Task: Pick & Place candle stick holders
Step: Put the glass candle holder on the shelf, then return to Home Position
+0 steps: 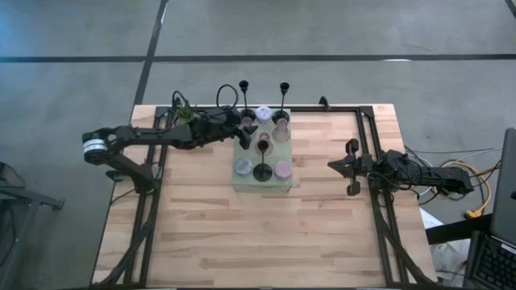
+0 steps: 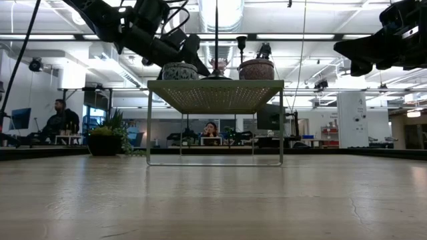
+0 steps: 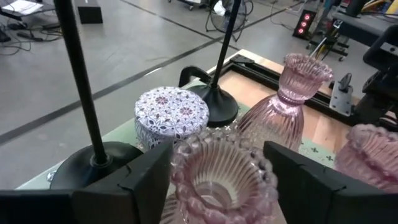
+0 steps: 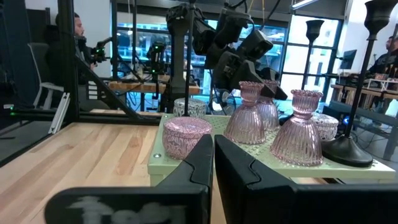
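Note:
A pale green perforated mat (image 1: pixel 262 184) stands raised on thin legs (image 2: pixel 215 97) at the middle of the table's far edge. On it are slim black candlesticks (image 1: pixel 262 171) (image 3: pixel 81 93) (image 3: pixel 217 106), pink ribbed glass holders (image 3: pixel 292 106) (image 4: pixel 305 130) and squat round cups: a lilac patterned one (image 3: pixel 172 115), a pale blue one (image 1: pixel 243 167) and a pink one (image 4: pixel 186 134). My left gripper (image 3: pixel 214 186) is open over the mat's far left part, with one finger on each side of a pink ribbed glass holder (image 3: pixel 214 177). My right gripper (image 1: pixel 339 165) (image 4: pixel 213 162) is shut and empty, to the right of the mat. My left gripper's fingers (image 3: pixel 149 183) stand on either side of the pink ribbed glass holder's beaded top cup (image 3: pixel 186 180), coming level from the table's left. I cannot tell whether they touch it. The holder stands upright on the mat.
A small green potted plant (image 1: pixel 184 113) sits at the table's far left, beside my left arm. A black frame rail (image 1: pixel 367 137) runs along the table's edges. People sit in the room behind (image 2: pixel 60 120). Bare wood lies toward the table's near edge (image 1: pixel 258 242).

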Tool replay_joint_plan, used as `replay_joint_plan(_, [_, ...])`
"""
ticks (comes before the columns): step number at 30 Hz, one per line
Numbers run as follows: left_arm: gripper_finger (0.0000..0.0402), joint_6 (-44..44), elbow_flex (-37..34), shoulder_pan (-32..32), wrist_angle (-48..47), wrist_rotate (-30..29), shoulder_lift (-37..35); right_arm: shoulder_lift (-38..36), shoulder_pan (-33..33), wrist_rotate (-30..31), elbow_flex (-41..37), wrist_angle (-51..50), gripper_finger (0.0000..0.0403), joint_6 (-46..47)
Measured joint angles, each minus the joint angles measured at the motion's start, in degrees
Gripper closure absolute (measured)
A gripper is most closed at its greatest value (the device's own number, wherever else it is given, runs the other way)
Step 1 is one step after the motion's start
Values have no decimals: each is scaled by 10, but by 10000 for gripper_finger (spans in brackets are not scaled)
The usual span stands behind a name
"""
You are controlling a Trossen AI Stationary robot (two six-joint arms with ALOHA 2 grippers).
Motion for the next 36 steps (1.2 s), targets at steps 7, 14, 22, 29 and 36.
replay_joint_plan(7, [129,14,0,0,2,-2,-23,0,0,0,0,0,394,0])
replay_joint_plan(14, [129,31,5,-1,0,-4,-48,0,0,0,0,0,394,0])
replay_joint_plan(22, [135,46,12,-10,-10,47,-146,0,0,0,0,0,394,0])
replay_joint_plan(29, [210,18,3,-14,-136,90,-253,0,0,0,0,0,394,0])
replay_joint_plan(36, [262,42,2,-15,-224,96,-344,0,0,0,0,0,394,0])
